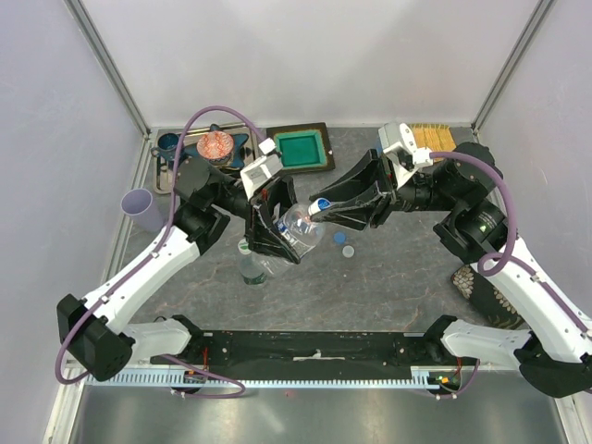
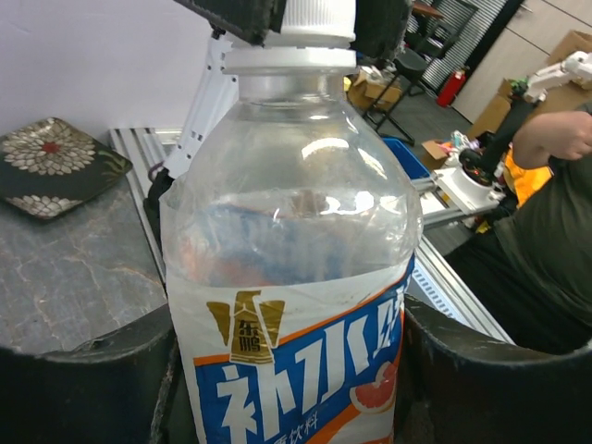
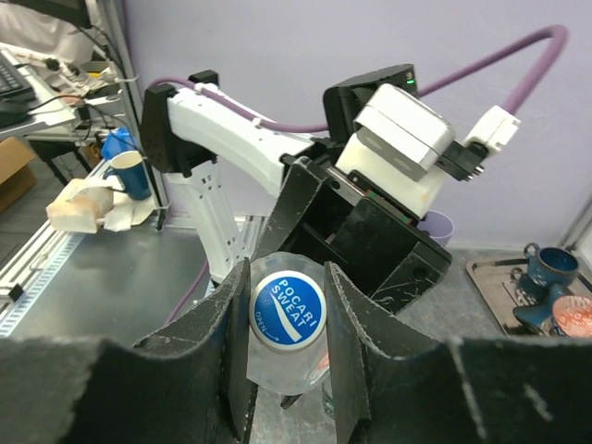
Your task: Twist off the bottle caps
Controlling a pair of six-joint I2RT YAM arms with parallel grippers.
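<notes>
My left gripper [image 1: 277, 231] is shut on a clear bottle [image 1: 302, 228] with a blue, white and orange label [image 2: 296, 370]. It holds the bottle off the table, neck tilted to the right. The blue-and-white cap [image 3: 289, 310] sits on the neck. My right gripper [image 1: 321, 207] is shut on it, with a finger [image 3: 227, 324] against each side. A second bottle with a green label [image 1: 251, 264] stands under the left gripper. A pale grey-white cap [image 1: 339, 238] and a blue cap [image 1: 349, 251] lie loose on the table. The other bottles are out of view.
A lilac cup [image 1: 141, 205] stands at the left edge. At the back are a tray with a blue mug [image 1: 168, 141] and a red-patterned bowl [image 1: 215, 145], a green tray [image 1: 301, 148] and a yellow block [image 1: 430, 137]. A dark patterned dish [image 1: 481, 291] lies at the right.
</notes>
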